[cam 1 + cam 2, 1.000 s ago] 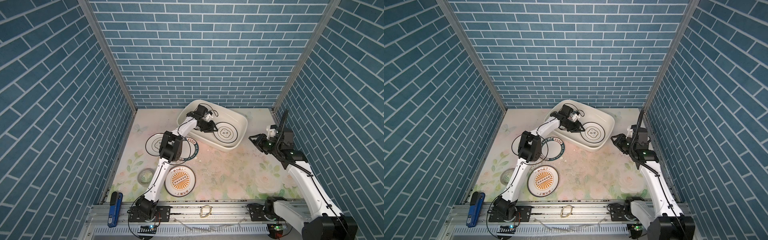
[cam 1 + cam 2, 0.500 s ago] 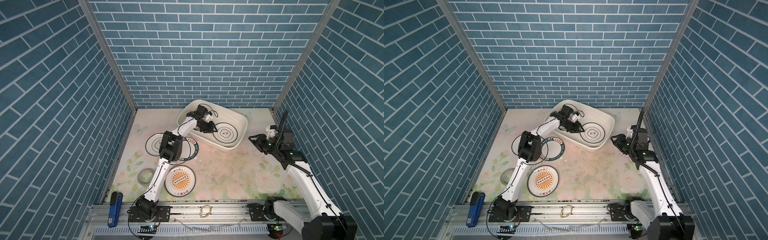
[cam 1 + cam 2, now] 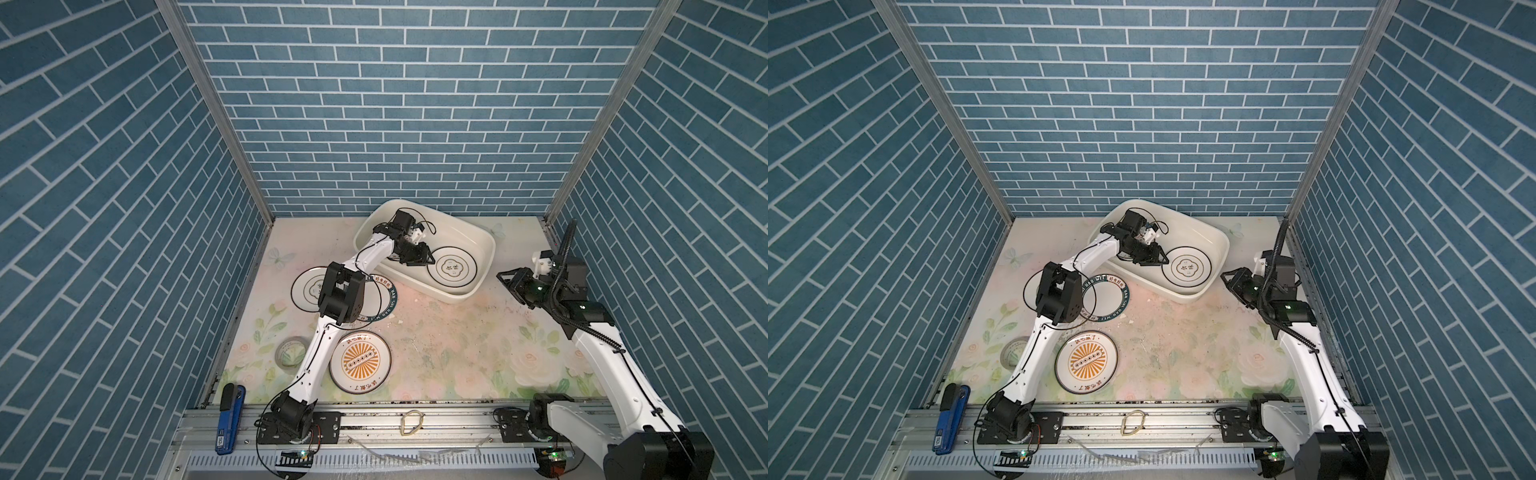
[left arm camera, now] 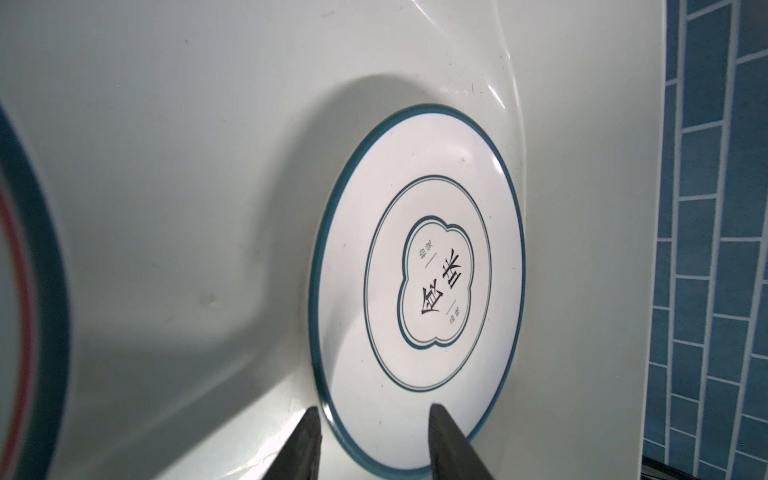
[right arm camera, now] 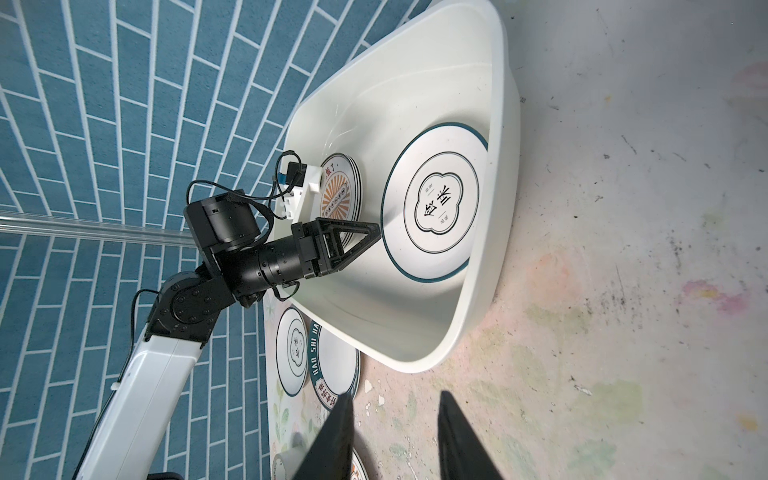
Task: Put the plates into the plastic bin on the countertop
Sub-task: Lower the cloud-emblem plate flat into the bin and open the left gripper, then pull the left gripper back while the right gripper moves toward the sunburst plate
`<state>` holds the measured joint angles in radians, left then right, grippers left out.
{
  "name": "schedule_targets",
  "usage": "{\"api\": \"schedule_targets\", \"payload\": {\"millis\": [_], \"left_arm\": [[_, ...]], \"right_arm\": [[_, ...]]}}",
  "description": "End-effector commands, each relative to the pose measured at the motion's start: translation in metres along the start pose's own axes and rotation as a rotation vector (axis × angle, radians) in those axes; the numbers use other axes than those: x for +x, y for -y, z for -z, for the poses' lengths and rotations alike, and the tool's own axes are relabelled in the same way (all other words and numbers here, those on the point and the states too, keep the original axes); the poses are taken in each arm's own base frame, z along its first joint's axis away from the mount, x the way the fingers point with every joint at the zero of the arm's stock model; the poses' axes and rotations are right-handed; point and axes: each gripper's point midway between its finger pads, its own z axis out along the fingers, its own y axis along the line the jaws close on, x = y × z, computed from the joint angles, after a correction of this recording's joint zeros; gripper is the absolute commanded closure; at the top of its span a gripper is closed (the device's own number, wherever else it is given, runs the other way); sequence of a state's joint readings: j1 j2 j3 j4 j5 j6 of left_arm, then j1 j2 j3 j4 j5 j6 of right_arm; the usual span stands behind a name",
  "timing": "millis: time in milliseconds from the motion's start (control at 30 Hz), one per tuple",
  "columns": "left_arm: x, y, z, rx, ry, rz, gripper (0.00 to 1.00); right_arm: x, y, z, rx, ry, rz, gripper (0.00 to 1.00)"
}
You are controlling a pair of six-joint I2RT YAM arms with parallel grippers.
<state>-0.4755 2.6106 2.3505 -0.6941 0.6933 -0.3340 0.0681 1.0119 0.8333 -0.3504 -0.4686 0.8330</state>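
In both top views the plastic bin (image 3: 486,245) (image 3: 1223,241) stands at the back of the countertop (image 3: 436,340). A white plate with a quatrefoil emblem (image 3: 451,268) (image 4: 415,291) lies flat inside it. My left gripper (image 3: 428,259) (image 4: 373,409) is open, its fingers either side of that plate's rim without pinching it. Sunburst plates (image 5: 340,187) are stacked behind it in the bin. On the countertop lie another quatrefoil plate (image 3: 307,286), a green-lettered plate (image 3: 384,299) and a sunburst plate (image 3: 360,361). My right gripper (image 3: 509,282) (image 5: 395,395) hangs open and empty, right of the bin.
A translucent tape roll (image 3: 291,351) sits left of the sunburst plate, partly behind the left arm. A blue tool (image 3: 228,411) rests at the front left on the rail. Brick walls close in on three sides.
The left gripper's jaws have widened a little around the plate's rim in the bin. Both arms and the plates stay where they were.
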Motion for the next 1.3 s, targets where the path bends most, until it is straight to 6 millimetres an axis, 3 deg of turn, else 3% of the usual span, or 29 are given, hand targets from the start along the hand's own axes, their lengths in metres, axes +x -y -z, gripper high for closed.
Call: {"api": "schedule_targets", "payload": {"millis": [0,167,467,600,733,867,967,1267], "left_arm": [[-0.008,0.016,0.024,-0.012,0.031,-0.046,0.56],[-0.026,0.034,0.053,-0.021,0.094,-0.099,0.52],[-0.045,0.092,0.132,-0.05,0.214,-0.285,0.48],[-0.039,0.119,0.18,-0.099,0.256,-0.411,0.45],[-0.019,0.144,0.223,-0.134,0.262,-0.523,0.38],[0.002,0.153,0.255,-0.18,0.265,-0.568,0.32],[0.02,0.148,0.269,-0.172,0.265,-0.555,0.23],[0.077,0.088,0.299,-0.215,0.306,-0.393,0.08]], "right_arm": [[-0.002,-0.004,0.001,-0.02,0.003,0.0,0.65],[-0.003,-0.001,0.007,0.021,0.012,0.02,0.65],[-0.003,-0.02,0.02,-0.02,-0.003,0.102,0.65],[-0.001,-0.032,0.029,-0.04,-0.023,0.162,0.65],[0.006,-0.049,0.035,-0.1,-0.058,0.202,0.65],[0.02,-0.063,0.035,-0.126,-0.114,0.254,0.64],[0.036,-0.072,0.034,-0.117,-0.169,0.321,0.63],[0.102,-0.085,0.008,-0.187,-0.33,0.396,0.63]]}}
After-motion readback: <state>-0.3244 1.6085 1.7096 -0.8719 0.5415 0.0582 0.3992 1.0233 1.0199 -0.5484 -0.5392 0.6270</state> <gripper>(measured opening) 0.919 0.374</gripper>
